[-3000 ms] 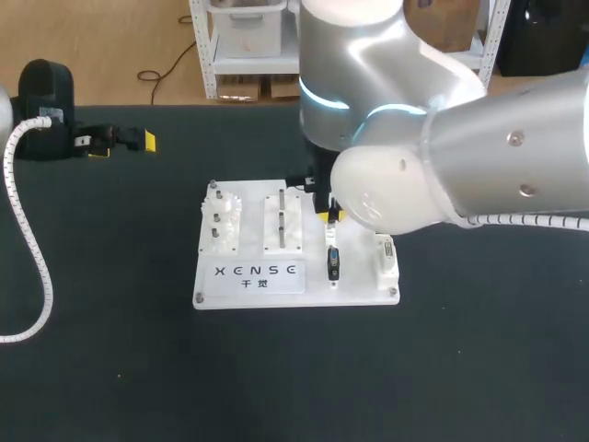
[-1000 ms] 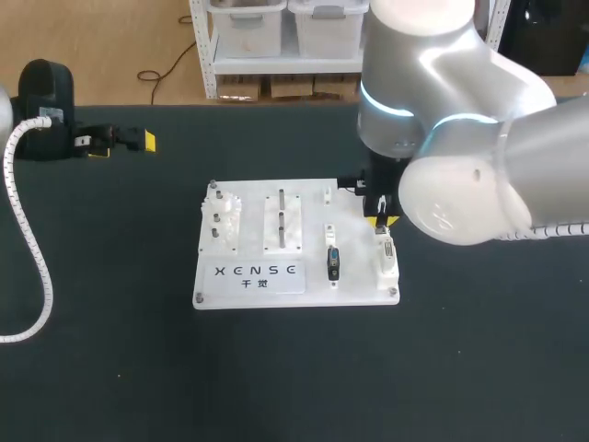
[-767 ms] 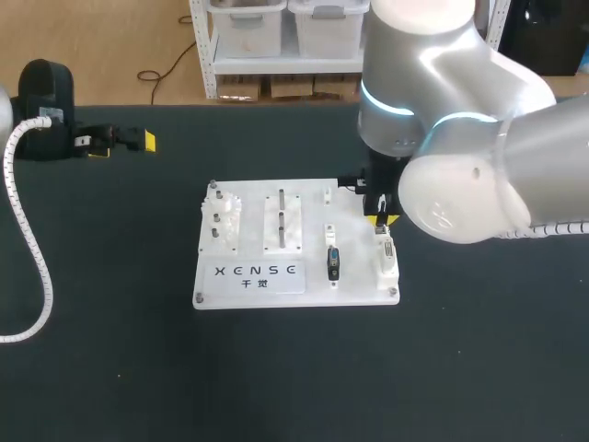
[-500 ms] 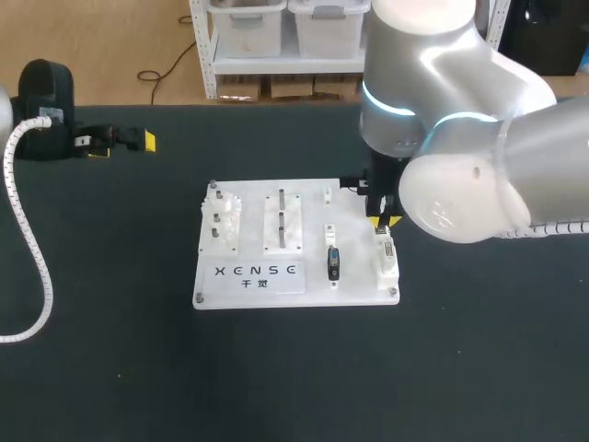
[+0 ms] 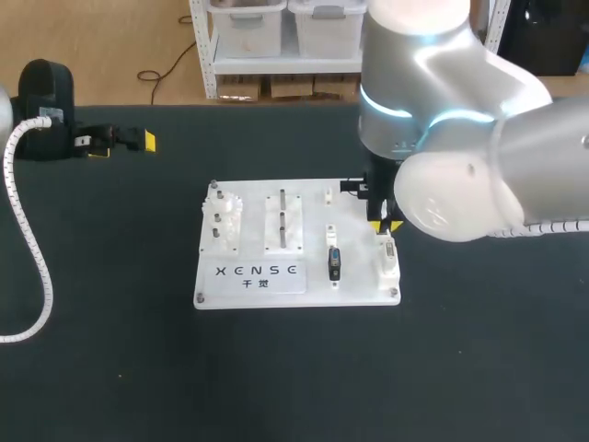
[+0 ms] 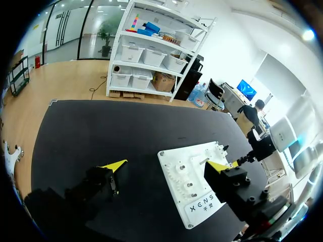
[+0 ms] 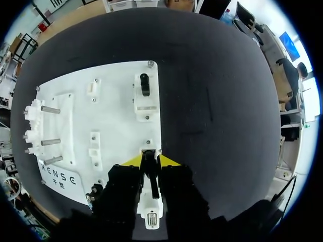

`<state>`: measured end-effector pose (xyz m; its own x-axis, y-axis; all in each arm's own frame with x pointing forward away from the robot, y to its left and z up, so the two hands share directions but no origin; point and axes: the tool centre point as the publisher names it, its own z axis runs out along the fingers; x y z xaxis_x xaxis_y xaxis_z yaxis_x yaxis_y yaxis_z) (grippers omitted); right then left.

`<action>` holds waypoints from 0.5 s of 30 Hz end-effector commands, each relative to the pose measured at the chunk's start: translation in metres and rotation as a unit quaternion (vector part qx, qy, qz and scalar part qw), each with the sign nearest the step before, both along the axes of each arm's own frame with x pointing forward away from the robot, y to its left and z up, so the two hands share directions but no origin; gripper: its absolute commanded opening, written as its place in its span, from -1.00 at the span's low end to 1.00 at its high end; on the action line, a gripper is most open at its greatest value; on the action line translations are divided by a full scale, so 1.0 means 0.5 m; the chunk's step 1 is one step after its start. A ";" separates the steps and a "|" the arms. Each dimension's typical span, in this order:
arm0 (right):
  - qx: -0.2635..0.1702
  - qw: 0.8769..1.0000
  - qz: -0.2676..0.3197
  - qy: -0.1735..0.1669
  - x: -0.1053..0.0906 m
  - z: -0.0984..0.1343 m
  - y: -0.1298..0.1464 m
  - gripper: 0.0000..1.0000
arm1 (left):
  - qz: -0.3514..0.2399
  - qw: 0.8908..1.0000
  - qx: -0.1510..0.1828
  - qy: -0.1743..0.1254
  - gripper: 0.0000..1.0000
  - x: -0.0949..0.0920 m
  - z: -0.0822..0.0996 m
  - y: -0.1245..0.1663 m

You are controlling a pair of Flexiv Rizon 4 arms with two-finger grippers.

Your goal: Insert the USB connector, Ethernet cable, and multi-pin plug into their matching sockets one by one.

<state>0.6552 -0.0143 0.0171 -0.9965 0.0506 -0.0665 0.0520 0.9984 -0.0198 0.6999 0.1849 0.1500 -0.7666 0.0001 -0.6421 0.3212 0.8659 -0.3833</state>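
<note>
a white board (image 5: 359,284) lay near the middle of the black bench (image 5: 276,378). the right arm (image 5: 479,138) came in over the bench's right side. the right gripper (image 7: 151,157) hung over the board's right edge, at the far end of a white socket block (image 5: 390,267) fixed along that edge. its fingers were pinched close on a narrow black plug (image 7: 150,174), which filled the gap between the yellow tips and seemed to touch both. which of the three connectors it was could not be told. in the right wrist view the block lay under the gripper, with a small grey fitting (image 7: 150,220) at one end. just left of the block on the board, a second black plug (image 5: 333,265) sat in its own white holder. further left were a twin-railed white fixture (image 5: 283,221), a small white clip (image 5: 328,194) near the board's far edge, and a row of pegs with gear-like pieces (image 5: 221,221) along its left edge. a printed label (image 5: 259,272) filled the board's near left corner. the left gripper (image 6: 167,165) rested over the bench's far left corner, well apart from the board, its fingers spread wide.
</note>
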 end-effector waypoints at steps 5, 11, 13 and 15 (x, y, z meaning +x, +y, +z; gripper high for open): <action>-0.011 0.999 -0.032 0.035 0.004 -0.052 -0.023 -1.00 | 0.000 1.000 0.000 0.000 1.00 0.000 0.000 0.000; -0.015 0.998 -0.038 0.043 0.007 -0.057 -0.024 -1.00 | 0.000 1.000 0.000 0.000 1.00 0.000 0.000 0.000; -0.014 0.998 -0.039 0.043 0.010 -0.056 -0.023 -1.00 | 0.000 1.000 0.000 0.000 1.00 0.000 0.000 0.000; -0.013 0.998 -0.038 0.043 0.014 -0.055 -0.020 -1.00 | 0.000 1.000 0.000 0.000 1.00 0.000 0.000 0.000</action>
